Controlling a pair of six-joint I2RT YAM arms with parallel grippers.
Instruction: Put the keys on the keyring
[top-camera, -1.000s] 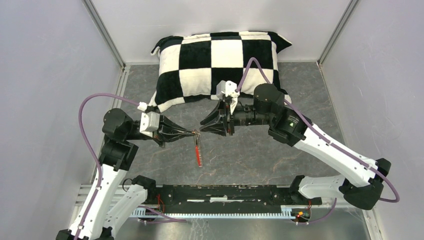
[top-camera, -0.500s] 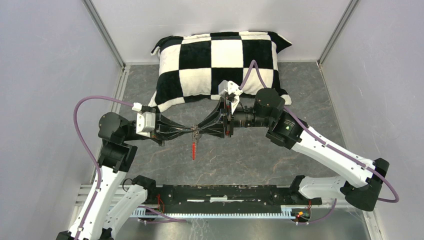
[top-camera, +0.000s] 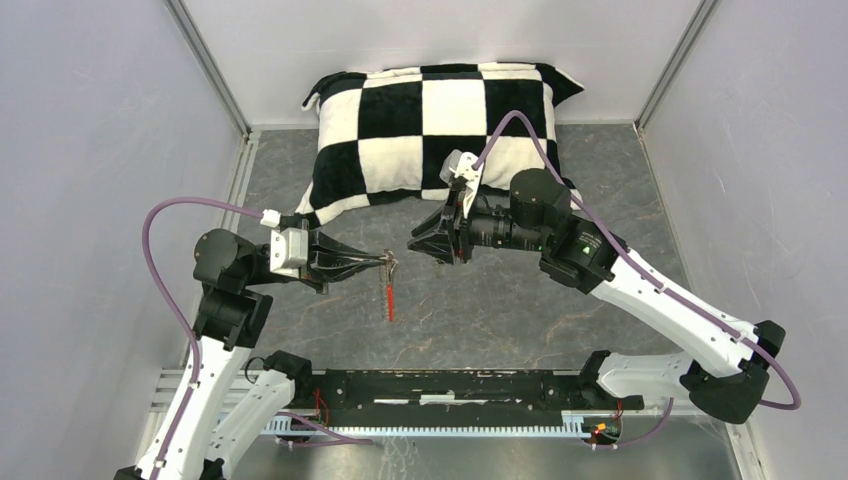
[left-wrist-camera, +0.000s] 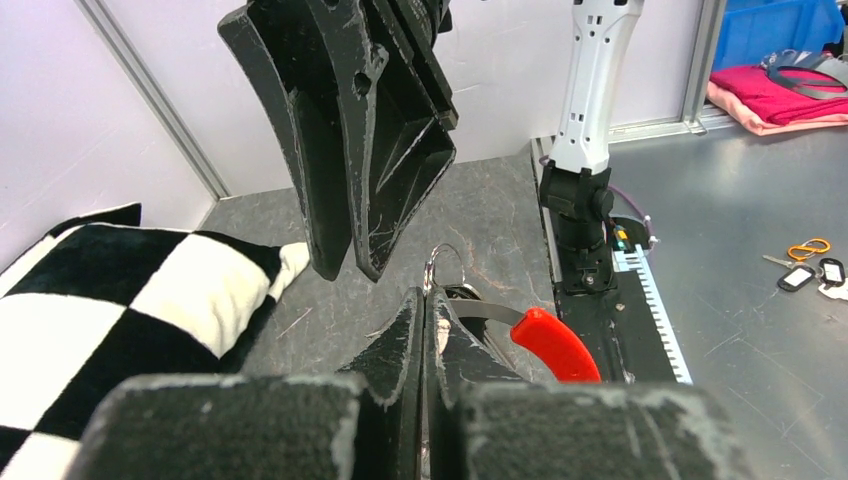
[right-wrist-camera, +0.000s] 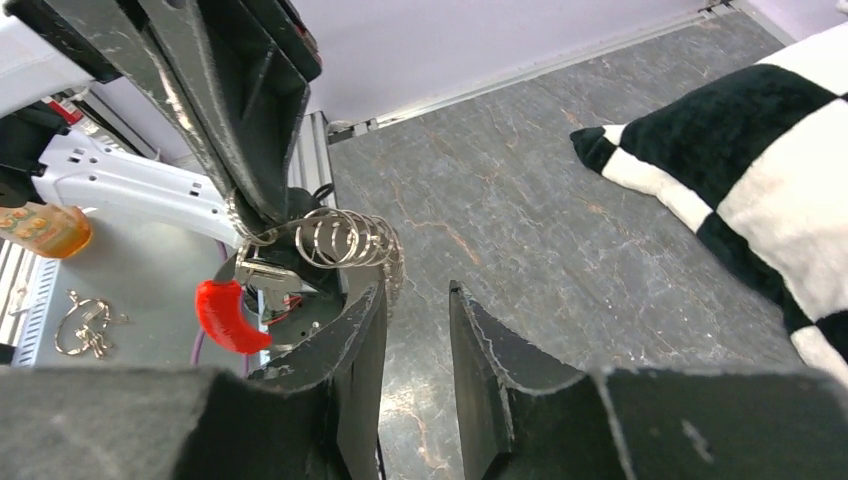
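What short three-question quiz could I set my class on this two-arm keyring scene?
1. True or false: the left tool is shut on the keyring.
2. Choose one: the red sleeve A) hangs below the left tool; B) lies on the pillow; C) rests flat on the table.
3. Fill the gap: the right tool stands ____, with nothing between its fingers.
Key: 1 true; 2 A; 3 open.

Right gripper (right-wrist-camera: 415, 298) fingers (right-wrist-camera: 350, 360) stand apart. Left gripper (right-wrist-camera: 260, 212) clamps the coiled keyring (right-wrist-camera: 340, 238), red sleeve (right-wrist-camera: 222, 315) hanging below. Checkered pillow (right-wrist-camera: 760, 170) lies on the surface (right-wrist-camera: 520, 200), back middle.
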